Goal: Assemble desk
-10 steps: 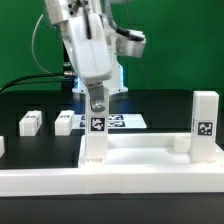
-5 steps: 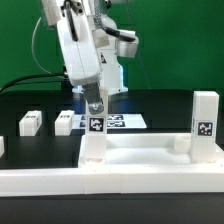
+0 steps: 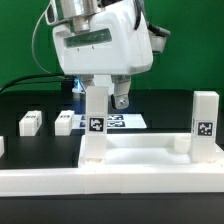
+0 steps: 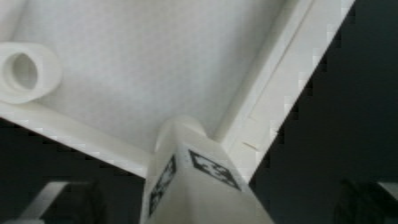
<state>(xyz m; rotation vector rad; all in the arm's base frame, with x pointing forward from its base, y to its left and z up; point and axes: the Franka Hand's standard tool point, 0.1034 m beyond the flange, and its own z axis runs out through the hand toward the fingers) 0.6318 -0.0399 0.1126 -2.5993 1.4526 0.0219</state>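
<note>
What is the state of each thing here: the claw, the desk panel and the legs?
Claw: open, holding nothing.
Leg below claw: upright in a panel corner.
Leg at the exterior view's right: upright in another corner.
Two loose legs: lying on the table.
Panel: flat on the table.

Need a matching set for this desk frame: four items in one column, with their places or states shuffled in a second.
Things:
1. panel
2. marker board
3. loose leg
4. standing leg

Places or states:
A. upright at a panel corner, on the exterior view's right
B. lying on the black table, off the panel, on the exterior view's left
C. flat on the table behind the panel, printed with tags
D. white and rimmed, with legs standing on it

Pairs: 1-D, 2-C, 3-B, 4-A
</note>
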